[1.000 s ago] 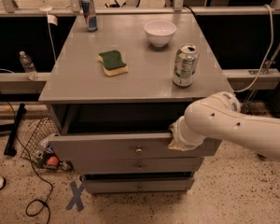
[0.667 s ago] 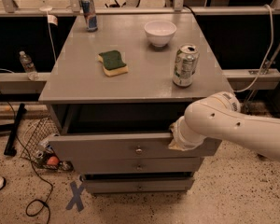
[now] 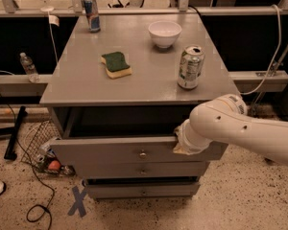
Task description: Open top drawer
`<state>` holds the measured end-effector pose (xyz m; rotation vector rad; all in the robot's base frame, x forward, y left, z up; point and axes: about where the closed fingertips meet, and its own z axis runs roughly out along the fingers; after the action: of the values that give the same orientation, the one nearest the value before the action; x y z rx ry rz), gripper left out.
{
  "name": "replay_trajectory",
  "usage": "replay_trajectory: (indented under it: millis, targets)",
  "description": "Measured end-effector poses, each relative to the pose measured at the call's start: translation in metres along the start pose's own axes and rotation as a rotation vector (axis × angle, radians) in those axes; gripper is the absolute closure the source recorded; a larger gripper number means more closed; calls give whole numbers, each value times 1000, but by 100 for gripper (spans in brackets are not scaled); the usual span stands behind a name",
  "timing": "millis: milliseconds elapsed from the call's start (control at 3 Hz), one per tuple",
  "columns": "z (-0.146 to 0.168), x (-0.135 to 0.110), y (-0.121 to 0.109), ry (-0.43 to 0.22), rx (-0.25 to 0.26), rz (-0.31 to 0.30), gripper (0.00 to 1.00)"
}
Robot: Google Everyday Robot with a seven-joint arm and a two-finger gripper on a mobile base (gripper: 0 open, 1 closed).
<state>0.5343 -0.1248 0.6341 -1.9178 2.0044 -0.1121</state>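
camera view: the top drawer (image 3: pixel 105 151) juts well out beneath the cabinet top, so i judge the pull nearly done. the gripper (image 3: pixel 179 143) sits at the panel's upper edge, right of the knob (image 3: pixel 142 154); its grip i cannot tell. next i'd draw straight back, level. the drawer's inside is too dark to read; the bowl (image 3: pixel 164 31) looks empty.

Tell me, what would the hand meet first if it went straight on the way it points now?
The hand is at the upper front edge of the top drawer, right of its knob, pointing left. Going on, it would likely meet that front edge first, though depth is unclear.
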Motion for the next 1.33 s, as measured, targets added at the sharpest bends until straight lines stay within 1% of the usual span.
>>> replay_trajectory:
  millis: [333, 667, 1000, 1333]
  targets:
    - [0, 0, 0, 0, 0, 0, 51]
    - [0, 0, 0, 0, 0, 0, 29]
    - [-1, 0, 0, 0, 0, 0, 4]
    - [0, 0, -1, -4, -1, 1, 0]
